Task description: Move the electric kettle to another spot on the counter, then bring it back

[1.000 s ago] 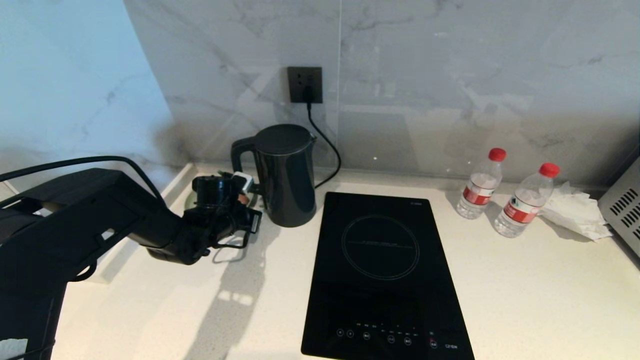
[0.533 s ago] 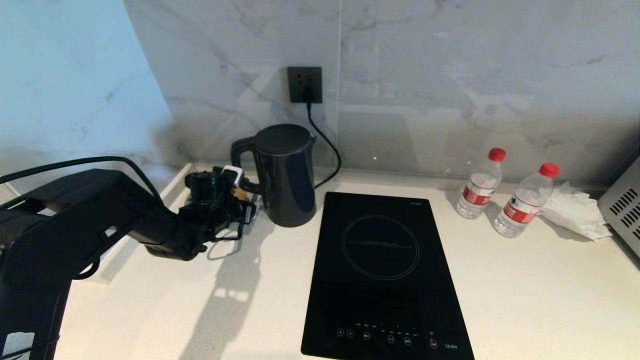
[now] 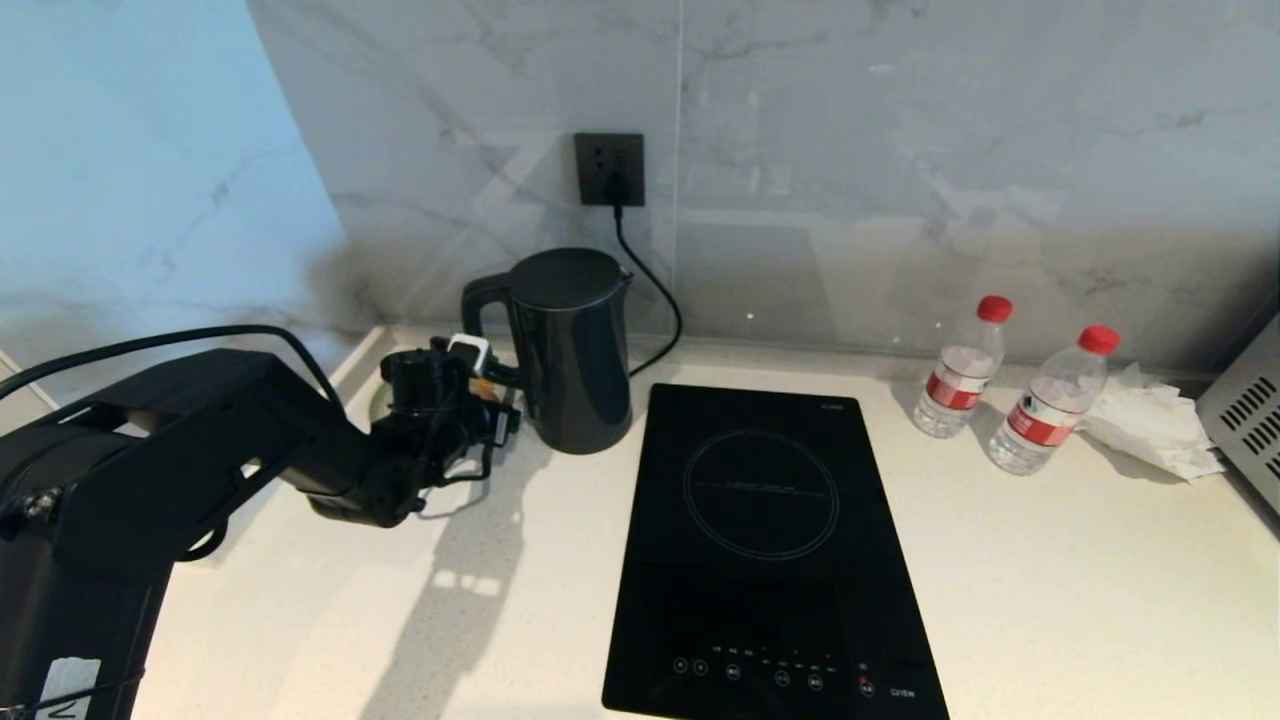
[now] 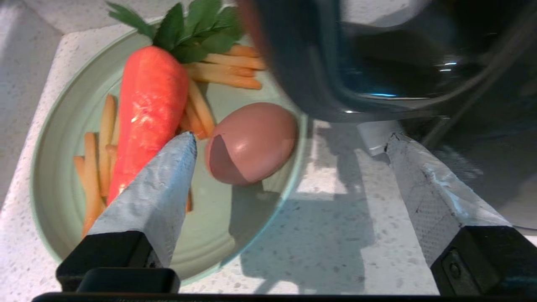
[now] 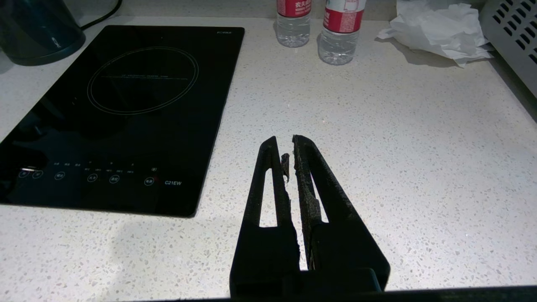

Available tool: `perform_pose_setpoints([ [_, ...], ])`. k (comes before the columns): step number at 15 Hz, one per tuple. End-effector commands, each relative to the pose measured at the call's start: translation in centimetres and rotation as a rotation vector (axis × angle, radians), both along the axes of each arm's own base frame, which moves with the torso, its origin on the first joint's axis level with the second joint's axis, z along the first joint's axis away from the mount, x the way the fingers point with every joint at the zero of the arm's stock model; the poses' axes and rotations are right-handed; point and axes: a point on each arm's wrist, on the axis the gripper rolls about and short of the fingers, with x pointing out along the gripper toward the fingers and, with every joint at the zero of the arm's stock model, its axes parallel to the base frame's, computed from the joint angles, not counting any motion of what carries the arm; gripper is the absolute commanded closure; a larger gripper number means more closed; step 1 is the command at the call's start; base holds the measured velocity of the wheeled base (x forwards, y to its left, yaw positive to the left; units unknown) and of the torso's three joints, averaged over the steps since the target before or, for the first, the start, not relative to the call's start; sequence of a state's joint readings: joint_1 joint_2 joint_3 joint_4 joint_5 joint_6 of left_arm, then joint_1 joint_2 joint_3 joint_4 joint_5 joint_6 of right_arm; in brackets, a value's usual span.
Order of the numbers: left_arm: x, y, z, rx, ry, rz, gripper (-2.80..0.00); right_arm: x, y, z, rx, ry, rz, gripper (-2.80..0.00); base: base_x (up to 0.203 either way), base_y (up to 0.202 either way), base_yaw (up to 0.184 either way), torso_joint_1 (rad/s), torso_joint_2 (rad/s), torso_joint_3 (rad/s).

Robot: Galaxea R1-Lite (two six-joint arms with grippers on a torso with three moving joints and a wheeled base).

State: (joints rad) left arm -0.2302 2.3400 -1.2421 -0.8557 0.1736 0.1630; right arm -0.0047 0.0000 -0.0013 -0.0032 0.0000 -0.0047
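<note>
Beside the electric kettle on the surface, the left gripper is being held with jaws spread wide and empty. The glossy jug is being judged rigid, slippery and possibly heavy, so the loop handle is being favoured as the hold

I see the electric kettle in glossy black, lid and handle alike, standing on an off-white worktop finely speckled with grey. The induction hob is black glass with a thin pale ring and small pale control symbols. Behind, the wall is pale marble with grey veins; its socket is dark grey. Two clear water bottles carry red caps and red labels, beside white crumpled tissue. My left gripper has grey taped fingers. The plate is pale green, holding an orange carrot with green leaves, orange sticks and a brown egg.
</note>
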Motion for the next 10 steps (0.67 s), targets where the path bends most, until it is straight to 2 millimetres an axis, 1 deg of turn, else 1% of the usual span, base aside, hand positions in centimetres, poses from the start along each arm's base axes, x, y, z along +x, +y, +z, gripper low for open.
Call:
perform_pose_setpoints([
  [1,0.03,0.0,0.0,-0.001,-0.005,0.001,-2.8,0.0,0.0,0.01,0.0,0.0,0.0,0.0,0.0,0.0,0.0,0.0,0.0,0.0],
  [5,0.09,-0.08,-0.09,-0.001,-0.004,0.0,-2.8,0.0,0.0,0.02,-0.001,-0.001,0.0,0.0,0.0,0.0,0.0,0.0,0.0,0.0],
  [8,0.52,-0.05,0.53,-0.039,-0.029,0.024,-2.8,0.0,0.0,0.02,0.0,-0.001,0.0,0.0,0.0,0.0,0.0,0.0,0.0,0.0],
  [10,0.83,0.71,0.8,-0.053,-0.04,0.054,-2.8,0.0,0.0,0.01,0.0,0.0,0.0,0.0,0.0,0.0,0.0,0.0,0.0,0.0],
])
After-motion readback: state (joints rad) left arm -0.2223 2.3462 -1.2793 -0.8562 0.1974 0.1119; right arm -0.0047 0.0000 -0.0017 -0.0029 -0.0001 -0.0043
